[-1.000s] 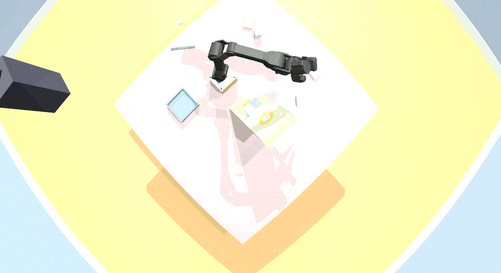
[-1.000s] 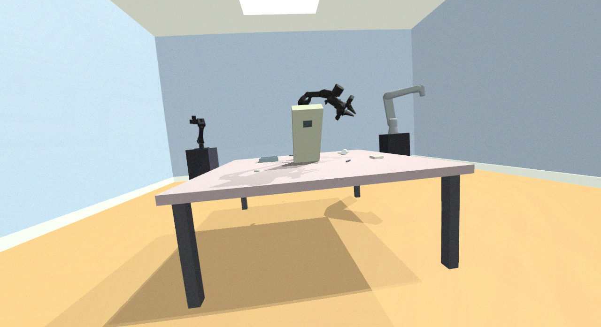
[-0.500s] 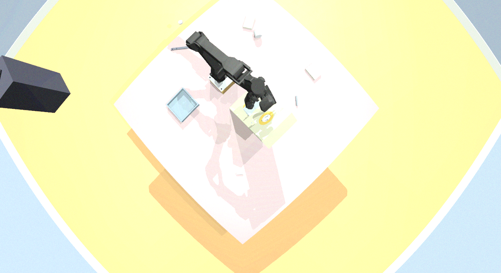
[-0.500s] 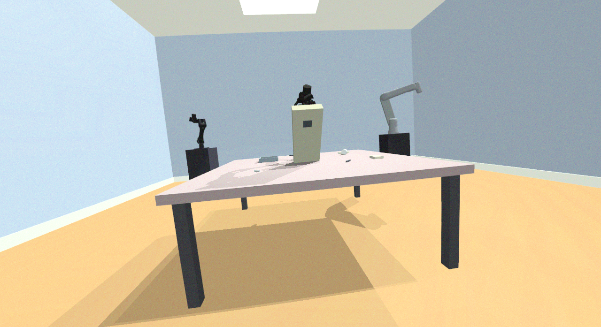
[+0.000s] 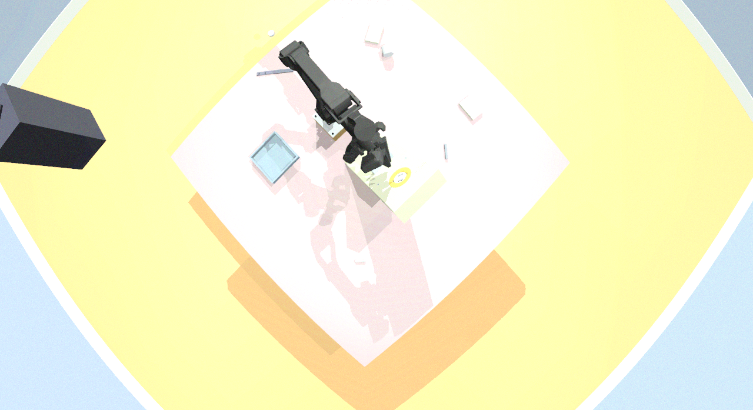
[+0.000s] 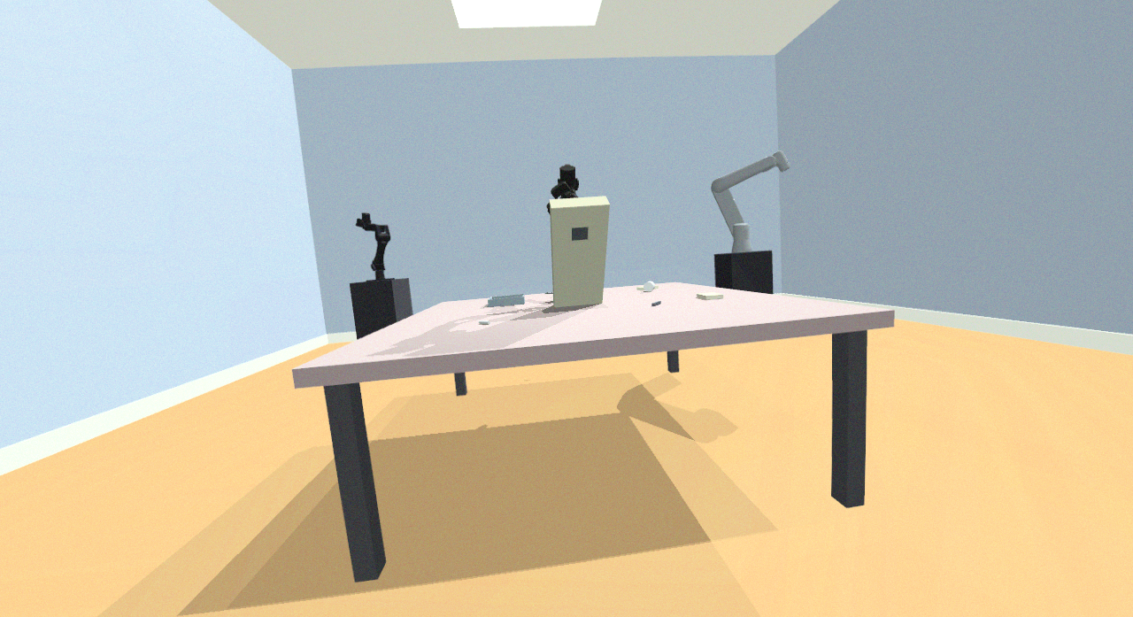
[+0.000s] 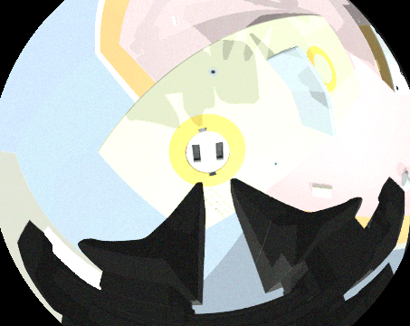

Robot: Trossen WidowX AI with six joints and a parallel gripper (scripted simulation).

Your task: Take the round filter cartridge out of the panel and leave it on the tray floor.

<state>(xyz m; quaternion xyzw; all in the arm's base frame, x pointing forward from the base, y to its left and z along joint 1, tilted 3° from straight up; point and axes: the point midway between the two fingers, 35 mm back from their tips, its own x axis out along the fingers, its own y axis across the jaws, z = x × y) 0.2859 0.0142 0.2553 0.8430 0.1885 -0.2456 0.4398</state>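
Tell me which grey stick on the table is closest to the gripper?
The short stick beside the panel; the long stick lies farther off, by the arm's elbow.
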